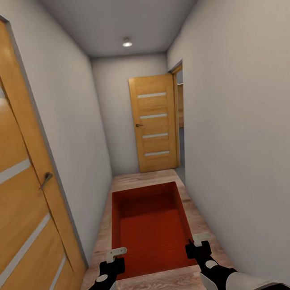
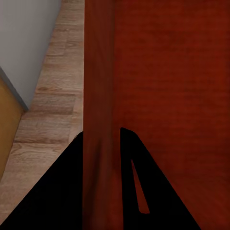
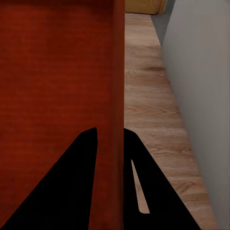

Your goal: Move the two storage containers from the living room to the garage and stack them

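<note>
Transit step: carrying storage container (image 1: 150, 227) down hallway, held out front above wood floor (image 1: 144, 177). Left gripper (image 1: 116, 255) pinching left wall, right gripper (image 1: 197, 242) pinching right wall. Next: head for open doorway (image 1: 182, 127) ahead right, keep clear of walls.

A narrow white-walled corridor, seen by us from its near end.

We take the orange-wood door with four pale stripes (image 1: 155, 122) at the far end as our landmark. Directly above and nearer than it, a round ceiling light (image 1: 127, 42) glows on the grey ceiling (image 1: 125, 12). Just right of it we see an open doorway (image 1: 181, 114). Light wood plank flooring (image 1: 144, 179) runs from its foot toward us. Well nearer, on the left wall, stands a second striped orange-wood door (image 1: 14, 187) with a grey lever handle (image 1: 46, 179).
</note>
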Robot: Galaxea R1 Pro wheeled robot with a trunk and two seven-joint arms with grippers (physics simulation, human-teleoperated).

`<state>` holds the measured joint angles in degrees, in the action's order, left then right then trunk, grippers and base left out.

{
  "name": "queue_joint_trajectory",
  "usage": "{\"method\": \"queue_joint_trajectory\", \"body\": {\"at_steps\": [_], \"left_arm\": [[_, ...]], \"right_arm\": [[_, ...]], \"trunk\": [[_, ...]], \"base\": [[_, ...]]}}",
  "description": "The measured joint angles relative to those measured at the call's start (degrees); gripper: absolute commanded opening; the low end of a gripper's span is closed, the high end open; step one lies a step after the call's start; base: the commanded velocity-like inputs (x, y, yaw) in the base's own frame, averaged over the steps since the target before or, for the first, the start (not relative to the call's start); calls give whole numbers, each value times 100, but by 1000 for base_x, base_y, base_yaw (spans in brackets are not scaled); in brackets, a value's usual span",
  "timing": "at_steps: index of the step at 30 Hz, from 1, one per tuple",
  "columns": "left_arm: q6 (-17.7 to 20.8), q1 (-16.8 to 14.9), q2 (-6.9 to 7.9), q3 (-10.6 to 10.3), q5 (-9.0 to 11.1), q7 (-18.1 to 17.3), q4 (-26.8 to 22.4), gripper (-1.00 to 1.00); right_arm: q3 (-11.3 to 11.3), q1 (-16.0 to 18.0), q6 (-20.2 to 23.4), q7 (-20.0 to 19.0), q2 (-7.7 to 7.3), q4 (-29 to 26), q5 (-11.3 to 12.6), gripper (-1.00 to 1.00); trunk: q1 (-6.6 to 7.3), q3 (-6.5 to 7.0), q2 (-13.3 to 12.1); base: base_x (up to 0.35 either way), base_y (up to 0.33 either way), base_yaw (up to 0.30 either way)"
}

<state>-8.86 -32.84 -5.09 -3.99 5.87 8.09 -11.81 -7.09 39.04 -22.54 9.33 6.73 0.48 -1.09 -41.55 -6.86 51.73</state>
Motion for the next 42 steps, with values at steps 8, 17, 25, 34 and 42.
{"method": "queue_joint_trajectory", "body": {"at_steps": [8, 17, 25, 34, 42], "left_arm": [[-1, 0, -1, 0, 0, 1, 0, -100], [0, 0, -1, 5, -6, 0, 0, -100], [0, 0, -1, 5, -6, 0, 0, -100], [0, 0, -1, 4, -5, 0, 0, -100], [0, 0, -1, 6, -8, 0, 0, -100]], "right_arm": [[1, 0, -1, 0, -1, 0, -1, -100], [1, 0, -1, 0, 0, 0, -1, -100], [1, 0, -1, 0, 0, 0, -1, -100], [1, 0, -1, 0, 0, 0, -1, -100], [2, 0, -1, 0, 0, 0, -2, -100]], "trunk": [[0, 0, 0], [0, 0, 0], [0, 0, 0], [0, 0, 0], [0, 0, 0]], "base": [[324, 0, 0], [324, 0, 0], [324, 0, 0], [324, 0, 0], [324, 0, 0]]}}
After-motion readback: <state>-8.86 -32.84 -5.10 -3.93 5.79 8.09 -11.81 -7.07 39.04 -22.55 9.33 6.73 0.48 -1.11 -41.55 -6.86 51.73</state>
